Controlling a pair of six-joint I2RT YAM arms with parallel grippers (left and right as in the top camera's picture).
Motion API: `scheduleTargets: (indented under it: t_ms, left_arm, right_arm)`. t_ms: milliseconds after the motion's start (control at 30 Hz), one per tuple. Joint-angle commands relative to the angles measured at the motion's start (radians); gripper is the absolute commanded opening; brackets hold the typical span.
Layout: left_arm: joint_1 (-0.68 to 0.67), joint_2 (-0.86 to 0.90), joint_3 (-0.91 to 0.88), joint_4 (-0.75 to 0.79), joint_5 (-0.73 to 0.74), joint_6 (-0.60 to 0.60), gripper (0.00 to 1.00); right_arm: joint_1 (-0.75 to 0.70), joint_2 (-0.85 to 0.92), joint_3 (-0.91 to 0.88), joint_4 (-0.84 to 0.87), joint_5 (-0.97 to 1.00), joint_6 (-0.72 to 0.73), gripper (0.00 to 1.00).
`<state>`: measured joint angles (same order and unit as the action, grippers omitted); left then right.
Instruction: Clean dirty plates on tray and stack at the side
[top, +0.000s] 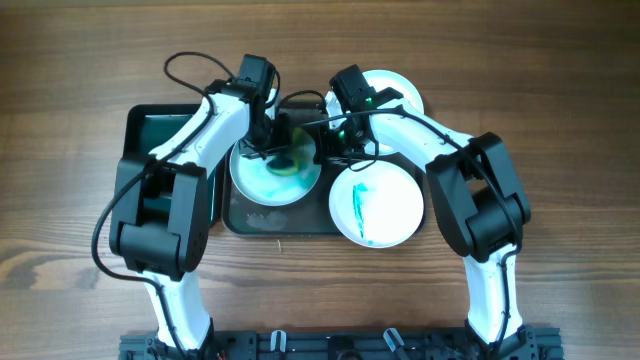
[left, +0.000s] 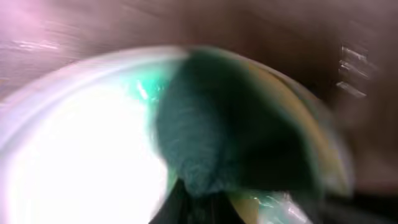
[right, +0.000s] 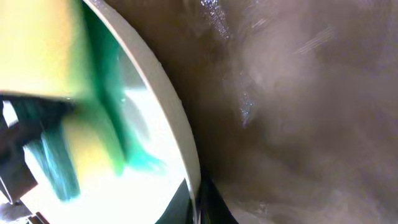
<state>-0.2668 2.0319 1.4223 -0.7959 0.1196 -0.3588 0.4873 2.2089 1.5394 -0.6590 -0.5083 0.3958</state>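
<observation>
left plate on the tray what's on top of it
A yellow-green sponge and a teal smear, under the left gripper. The arms cover the far rim of the plate.

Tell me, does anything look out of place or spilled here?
The streaked plate lies partly over the near rim of the tray, not fully inside. On the other plate, under the sponge, the teal is smeared wide. Nothing looks broken.
</observation>
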Motion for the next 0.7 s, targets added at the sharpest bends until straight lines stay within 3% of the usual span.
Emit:
scheduleTargets:
  t_ms: [0,167,367,567,667]
  left_arm:
    - [0.02,0.014,0.014,-0.027,-0.451,-0.124,0.04]
    - [0.041,0.014,0.178,-0.258,-0.446,-0.13,0.04]
    - [0.11,0.007,0.504,-0.594,-0.365,-0.123,0.04]
    - [0.21,-0.043,0.568,-0.638,-0.205,-0.011,0.04]
    - [0.256,-0.042,0.567,-0.649,-0.203,-0.011,0.04]
  right_arm:
    - [-0.004,0.026,-0.01,-0.004,-0.007,-0.001,0.04]
    - [-0.004,0.026,-0.01,-0.008,0.023,0.025,0.04]
    - [-0.002,0.017,-0.006,-0.014,0.038,0.024,0.04]
    - [0.039,-0.124,0.014,-0.074,0.276,0.006,0.04]
    - [0.097,-0.235,0.021,-0.109,0.525,-0.005,0.04]
